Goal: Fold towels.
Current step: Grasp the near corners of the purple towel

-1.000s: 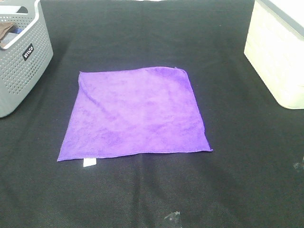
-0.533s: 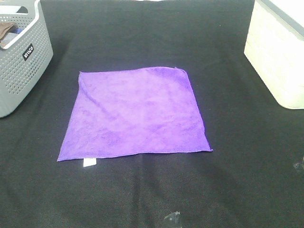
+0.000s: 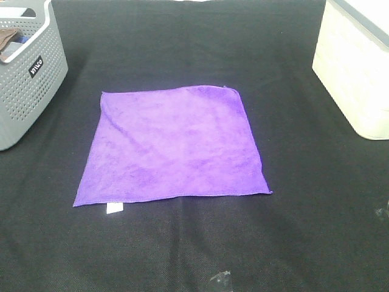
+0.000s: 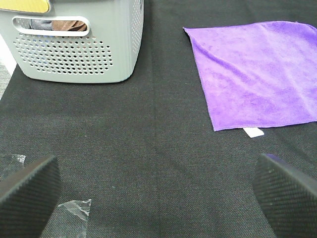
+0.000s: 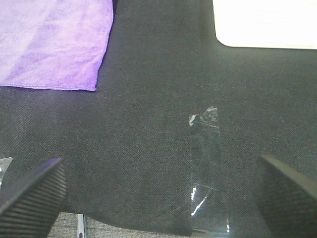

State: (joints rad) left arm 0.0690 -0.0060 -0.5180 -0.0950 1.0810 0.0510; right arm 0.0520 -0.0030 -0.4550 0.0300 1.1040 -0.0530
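Observation:
The purple towel (image 3: 173, 145) lies flat and unfolded in the middle of the black table cover, with its small white tag (image 3: 114, 208) at the near left corner. It also shows in the left wrist view (image 4: 257, 69) and the right wrist view (image 5: 52, 42). No gripper appears in the exterior high view. My left gripper (image 4: 158, 196) is open and empty above bare black cloth, near the towel's tag corner. My right gripper (image 5: 158, 196) is open and empty above the cloth, off the towel's near right corner.
A grey perforated basket (image 3: 27, 73) with cloths inside stands at the far left, also in the left wrist view (image 4: 79, 44). A cream box (image 3: 355, 64) stands at the far right. Pieces of clear tape (image 5: 204, 144) stick to the black cover (image 3: 200, 243) near its front edge.

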